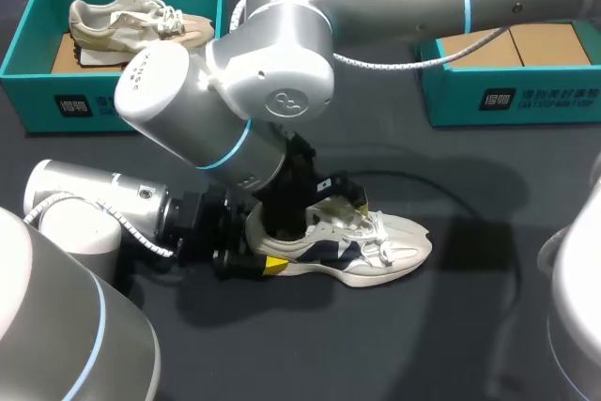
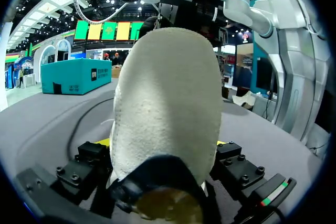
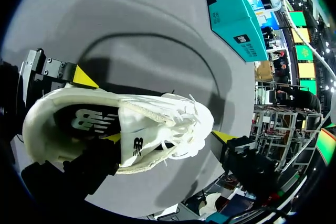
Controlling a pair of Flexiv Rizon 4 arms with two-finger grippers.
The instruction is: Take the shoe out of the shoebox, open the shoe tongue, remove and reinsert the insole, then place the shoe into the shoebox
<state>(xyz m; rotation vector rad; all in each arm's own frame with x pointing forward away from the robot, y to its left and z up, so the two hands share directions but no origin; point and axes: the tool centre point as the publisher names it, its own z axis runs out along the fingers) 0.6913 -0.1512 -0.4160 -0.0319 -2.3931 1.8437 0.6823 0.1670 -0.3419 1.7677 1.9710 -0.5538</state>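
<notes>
Around its rounded, pebbly heel, the left gripper (image 2: 165,142) clamps the white mesh lace-up sneaker (image 1: 385,249) resting sole-down on the dark matte table (image 1: 488,326), while the right gripper (image 3: 168,136) stands spread, one yellow tip inside the collar.

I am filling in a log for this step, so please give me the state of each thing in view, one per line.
white sneaker, out of its box, standing on the table
left claw, shut on the white sneaker's heel
right claw, open, at the white sneaker's opening
left shoebox, open
beige sneaker, lying inside the left shoebox
right shoebox, open
</notes>
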